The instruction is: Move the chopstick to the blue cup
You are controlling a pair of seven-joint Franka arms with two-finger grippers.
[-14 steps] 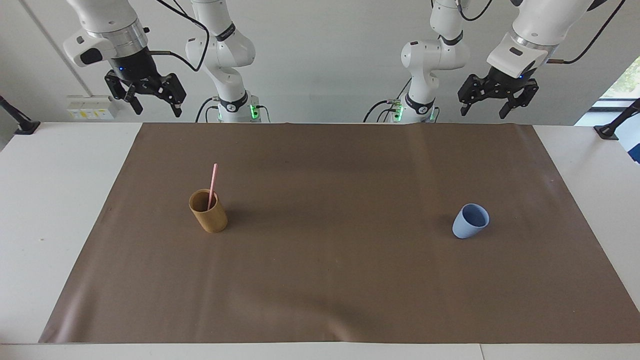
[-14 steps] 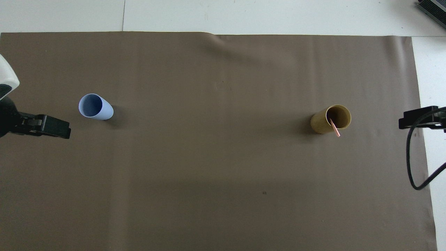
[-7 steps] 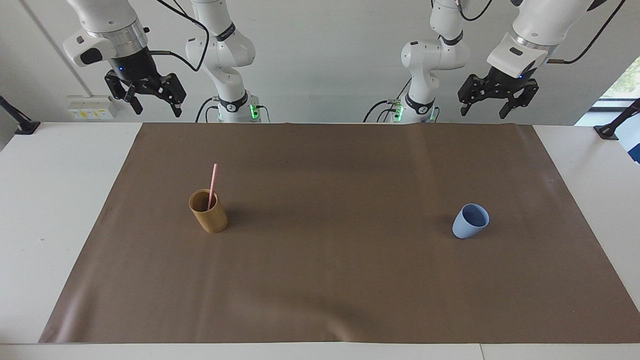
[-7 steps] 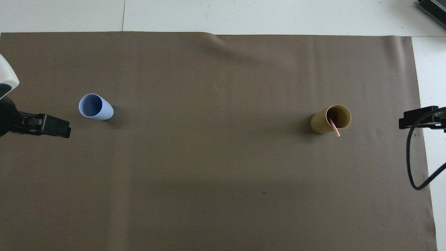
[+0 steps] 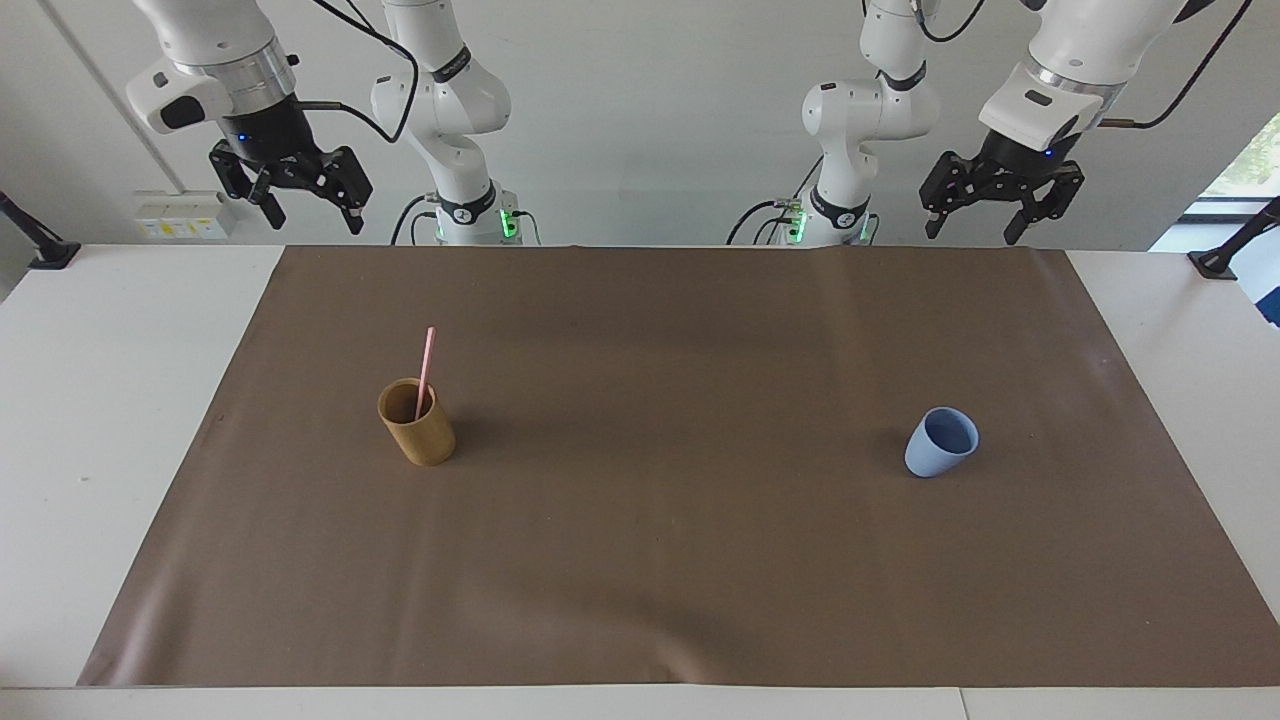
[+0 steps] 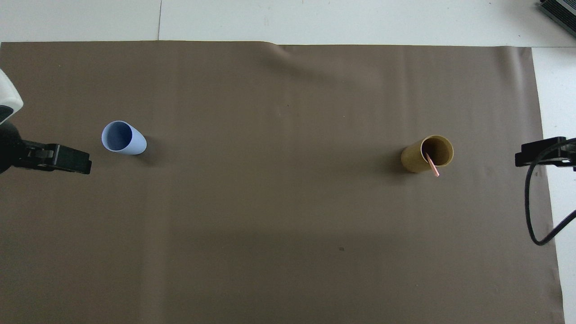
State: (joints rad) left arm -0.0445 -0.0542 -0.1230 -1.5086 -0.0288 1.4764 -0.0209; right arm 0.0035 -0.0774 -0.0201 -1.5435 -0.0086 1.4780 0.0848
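Note:
The pink chopstick (image 5: 426,368) stands leaning in a tan-brown cup (image 5: 418,425) toward the right arm's end of the table; from overhead the chopstick's (image 6: 433,166) tip pokes over that cup's (image 6: 423,155) rim. The blue cup (image 5: 941,443) stands upright with nothing in it toward the left arm's end, and overhead the blue cup (image 6: 123,137) shows its hollow inside. My right gripper (image 5: 312,216) hangs open, high over the table's right end. My left gripper (image 5: 972,230) also hangs open and high over the left end. Neither touches anything.
A brown mat (image 5: 700,560) covers most of the white table (image 5: 110,400). Black clamp mounts sit at the table corners by the robots (image 5: 45,250) (image 5: 1215,262). A black cable (image 6: 535,211) loops down from the right arm.
The left gripper has shifted a little while staying high and open. The right gripper has barely moved. Cups and chopstick have stayed in place.

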